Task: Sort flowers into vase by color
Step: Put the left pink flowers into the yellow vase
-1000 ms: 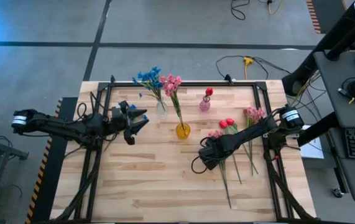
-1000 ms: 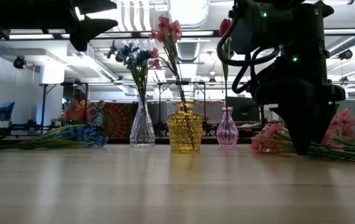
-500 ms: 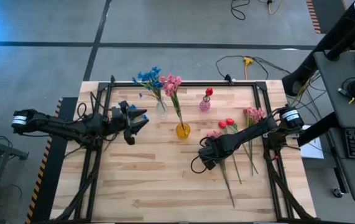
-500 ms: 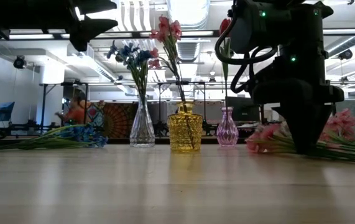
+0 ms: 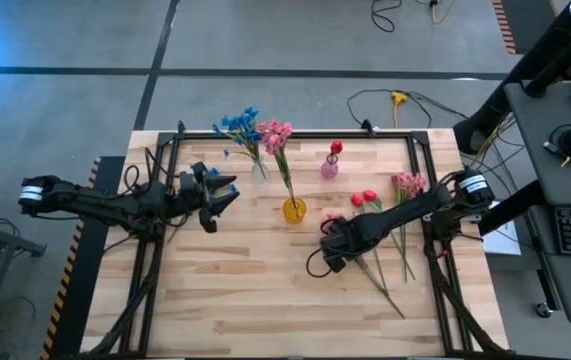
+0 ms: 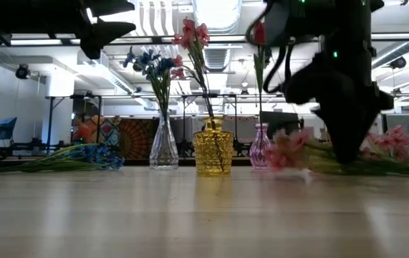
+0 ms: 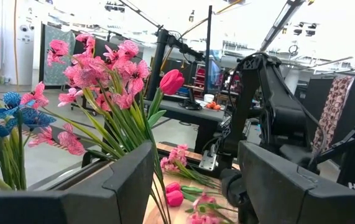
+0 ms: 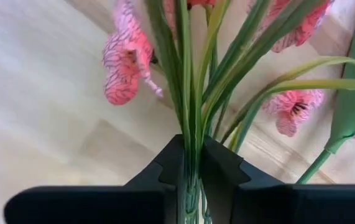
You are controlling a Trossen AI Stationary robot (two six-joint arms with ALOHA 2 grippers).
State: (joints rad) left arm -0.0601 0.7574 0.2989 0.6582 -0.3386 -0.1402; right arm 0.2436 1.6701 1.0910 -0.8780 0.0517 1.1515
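A: Vases, count pls?

B: 3 in a row at the far mid part of the wooden table [image 5: 215, 290]. Clear glass vase [image 5: 259, 176] w/ blue blossoms [image 5: 238, 124], waisted shape. Amber vase [image 5: 294, 210], textured glass, squat, w/ a pink spray [image 5: 276, 132]. Small pink vase [image 5: 329, 167], bulb-shaped, w/ one red bud [image 5: 336, 147].

A: Loose flowers?

B: On the right side: two red tulip buds [image 5: 364, 197] lying flat, another pink spray [image 5: 408, 183] further right, long thin green stems trailing to the near edge. Low view also shows a blue bunch [image 6: 89, 154] lying on the table at the left.

A: Right arm?

B: Stretched in from the right edge, bent low over the table. Right gripper [image 5: 331, 250] is down at the table, fingers [image 8: 221, 171] pinched narrow on a pink-blossom stem [image 8: 193, 106]. Wrist view shows green stems and leaves clamped between the dark fingertips, pink veined petals fanning past them. In the low view that spray looks tilted up, just right of the pink vase.

A: Left arm?

B: Reaches in from the left, held above the table. Left gripper [image 5: 217, 193] is near the clear vase, fingers [image 7: 127, 180] wide apart, nothing between them.
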